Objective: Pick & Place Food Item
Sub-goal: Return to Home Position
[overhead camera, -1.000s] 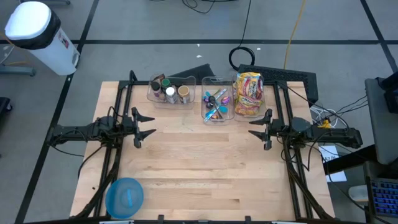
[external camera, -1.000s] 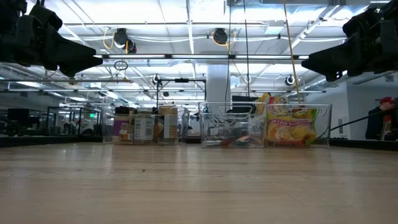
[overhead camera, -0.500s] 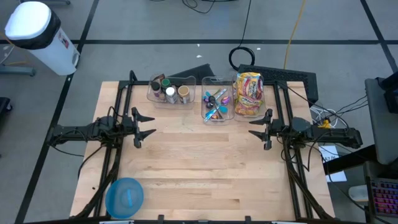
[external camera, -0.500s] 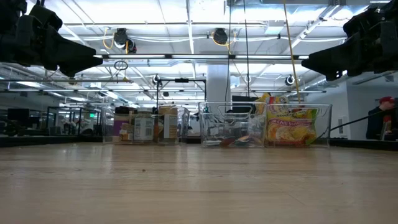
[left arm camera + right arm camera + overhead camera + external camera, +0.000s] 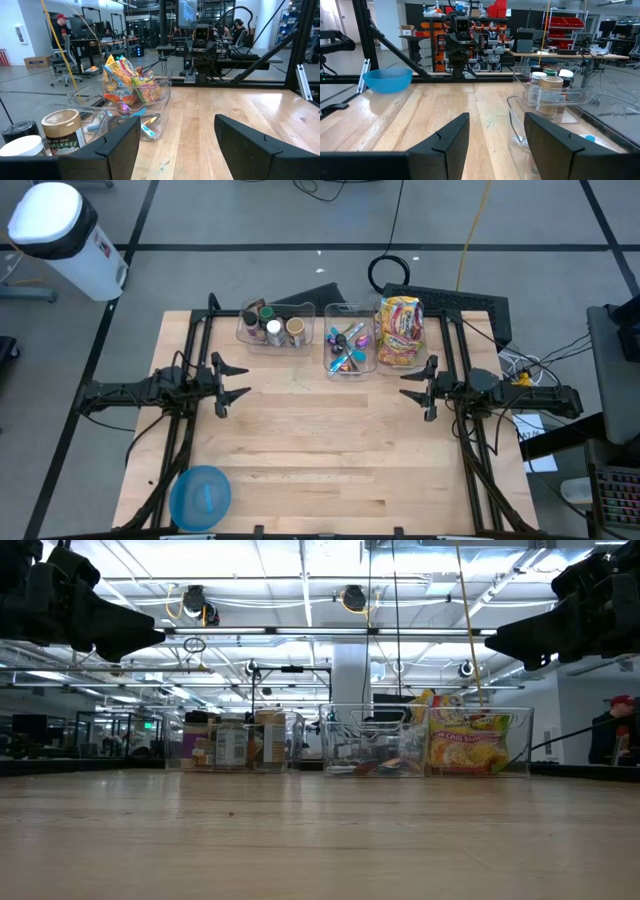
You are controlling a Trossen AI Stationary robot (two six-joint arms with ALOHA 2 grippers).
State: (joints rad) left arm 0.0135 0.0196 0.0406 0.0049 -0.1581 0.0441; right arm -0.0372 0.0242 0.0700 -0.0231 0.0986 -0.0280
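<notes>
Yellow-and-red snack packets (image 5: pixel 399 330) stand in a clear bin at the table's far right; they also show in the low view (image 5: pixel 465 741) and in the left wrist view (image 5: pixel 131 82). A blue bowl (image 5: pixel 200 496) sits at the near left corner and shows in the right wrist view (image 5: pixel 387 80). My left gripper (image 5: pixel 238 381) is open and empty, held above the table's left side. My right gripper (image 5: pixel 409 385) is open and empty, held above the right side, just near of the snack bin.
A clear bin of jars and cans (image 5: pixel 274 327) and a clear bin of small colourful utensils (image 5: pixel 349 350) stand along the far edge beside the snack bin. Black frame rails (image 5: pixel 190 350) run down both sides of the table. Bare wood (image 5: pixel 320 440) lies between the grippers.
</notes>
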